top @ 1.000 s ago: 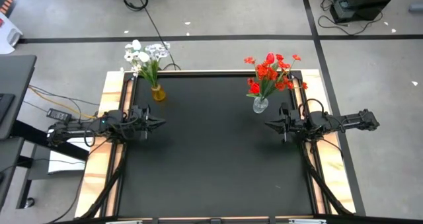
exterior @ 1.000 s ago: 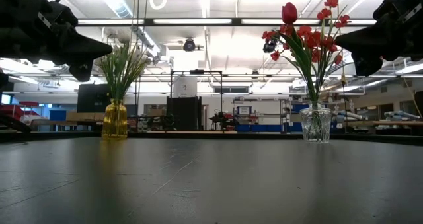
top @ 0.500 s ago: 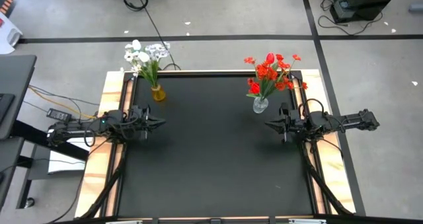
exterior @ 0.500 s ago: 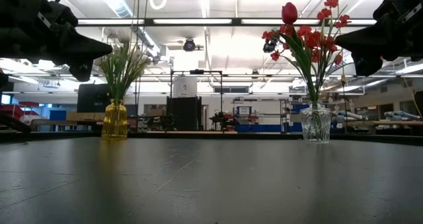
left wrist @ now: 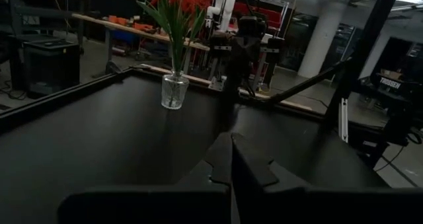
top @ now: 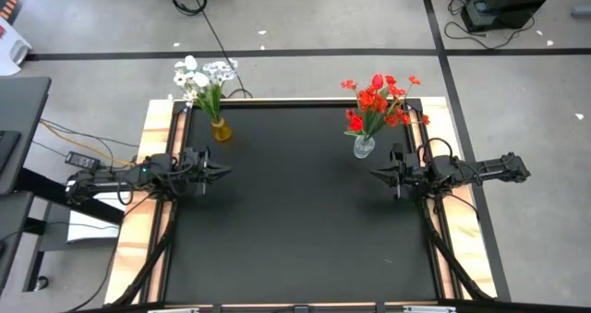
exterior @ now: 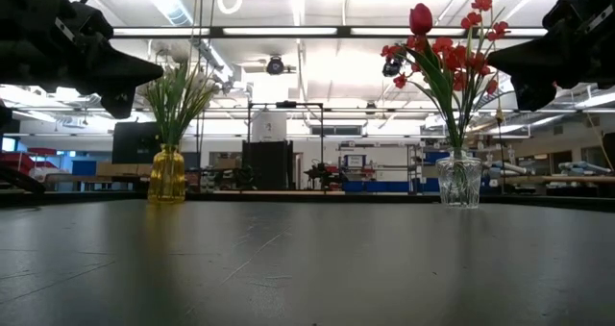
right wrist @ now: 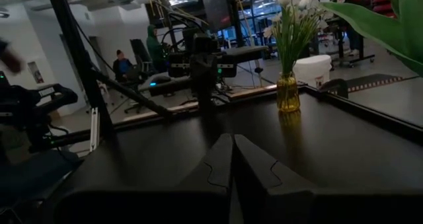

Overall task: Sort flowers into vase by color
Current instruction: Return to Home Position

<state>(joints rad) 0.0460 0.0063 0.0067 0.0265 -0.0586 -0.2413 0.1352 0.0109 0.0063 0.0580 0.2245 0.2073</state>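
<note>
Left pincer hangs above the left edge of the tabletop, tip aimed inward toward the middle; in its own wrist view the two dark fingers are pressed together with no gap and nothing between them. Opposite it, the right pincer hangs above the right edge and points back at the left one, its fingers likewise pressed together on nothing. In the low view both sit high, the left one at the upper left corner and the right one at the upper right.

Between them, the black tabletop is bare over its whole middle and near part, with a pale wooden frame along its sides. The left arm reaches in from beyond the left frame, the right arm from beyond the right frame.

All flowers stand in two bunches at the far corners. The white flowers rise on green stems from the far left corner, their heads leaning out past the far edge. The red flowers fill the far right corner, one tall bud standing highest.

A yellow vase holds the white bunch, upright, just beyond the left pincer. A clear glass vase holds the red bunch, upright, just beyond the right pincer. One green leaf of the red bunch hangs close before the right wrist camera.
</note>
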